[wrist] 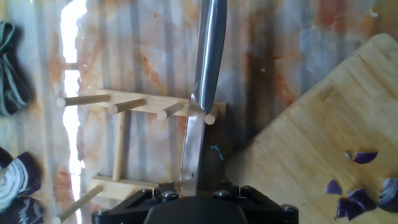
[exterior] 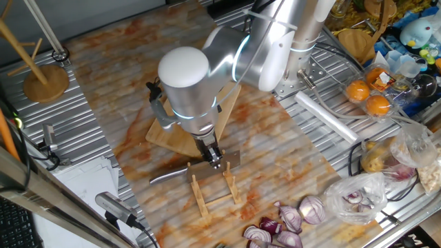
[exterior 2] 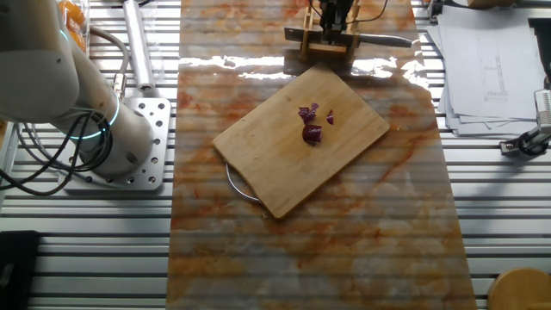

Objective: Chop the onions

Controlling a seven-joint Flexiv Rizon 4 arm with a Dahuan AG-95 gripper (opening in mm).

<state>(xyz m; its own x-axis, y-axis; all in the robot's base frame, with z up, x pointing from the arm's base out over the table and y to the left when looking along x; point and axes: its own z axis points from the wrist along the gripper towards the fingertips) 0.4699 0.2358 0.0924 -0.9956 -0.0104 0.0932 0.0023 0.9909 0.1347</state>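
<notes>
**Hand view: the knife sits in its rack, the onions wait on the board**

Hand view looks straight down a long shiny steel knife (wrist: 202, 93). It lies across a small wooden peg rack (wrist: 134, 109), and the pegs keep it from sliding off. The black two-finger gripper (wrist: 196, 190) is at 6 o'clock in this view, right at the near end of the knife. I cannot tell if its fingers are pinching the knife or only sitting beside it, because the fingers are hidden at the bottom edge.

From one fixed view, the silver robot arm (exterior: 207, 69) bends low over the rack, so the hand is down where the knife is. I think it is there to pick the knife up, since you need a knife to chop.

The small dark purple onion pieces (exterior 2: 313, 125) lie close together near the middle of the pale bamboo cutting board (exterior 2: 284, 168), well apart from the hand. In the other fixed view the rack is at 12 o'clock from them. The rack keeps the blade off the orange marbled table mat (exterior 2: 379, 224).

Bigger red onion halves (exterior: 293, 224) sit at 5 o'clock in one fixed view, near a clear plastic bag (exterior: 358, 196).
</notes>
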